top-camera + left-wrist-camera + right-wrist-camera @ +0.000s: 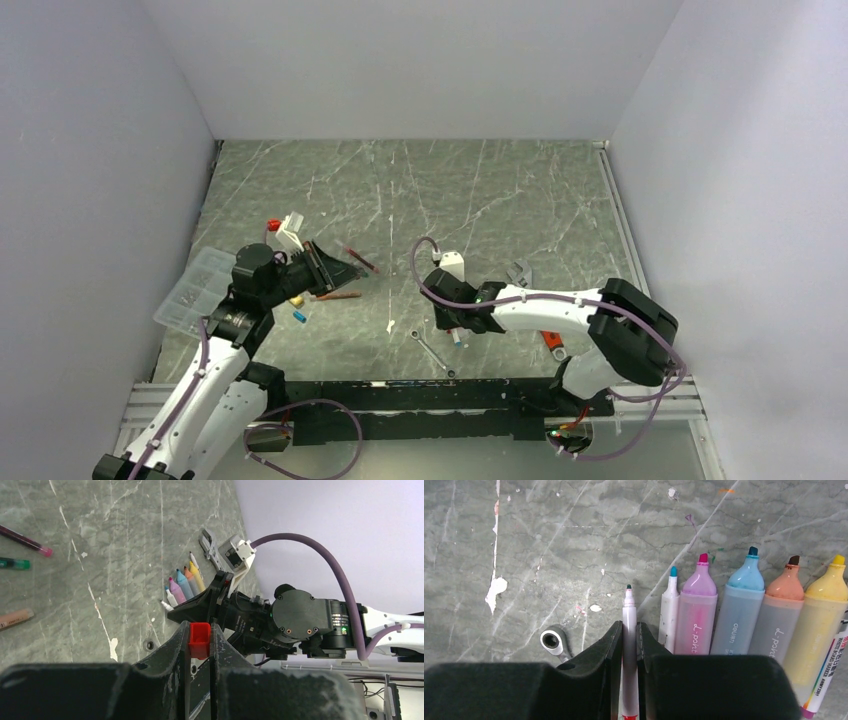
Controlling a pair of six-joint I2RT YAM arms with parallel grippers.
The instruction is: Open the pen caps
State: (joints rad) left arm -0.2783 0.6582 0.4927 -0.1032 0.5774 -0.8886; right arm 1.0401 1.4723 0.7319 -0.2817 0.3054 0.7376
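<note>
One table (480,200): grey marbled slab, white walls on three sides.
Left arm (215,370): reaches in from the near left corner, wrist turned toward the table's middle.
Right arm (560,308): stretches left from its base, wrist bent down over the near middle of the table.
Tray (190,290): clear plastic, at the left edge beside the left arm.
Left gripper (200,630): fingers nearly together, pinching the red cap, lifted off the table.
Right gripper (629,627): fingers narrowly spaced, pressed to both sides of the marker.
Wrench (432,352): silver, flat on the table just left of the right gripper; its ring end shows in the right wrist view.
Highlighters (741,610): four, in pink, blue, orange and yellow; flat, side by side and touching, tips bare, right of the right gripper.
Marker (629,610): thin, white, dark tip bare, pointing away from the wrist between the right fingers.
Teal-tip marker (669,605): thin, white, uncapped, between the held marker and the pink highlighter.
Loose pens (25,541): three, well apart from the highlighters; one dark red, one green, one tan.
Red cap (200,640): small, square-ended, held between the left fingertips, off any pen.
Blue bit (301,316): on the table under the left wrist; too small to tell what it is.
</note>
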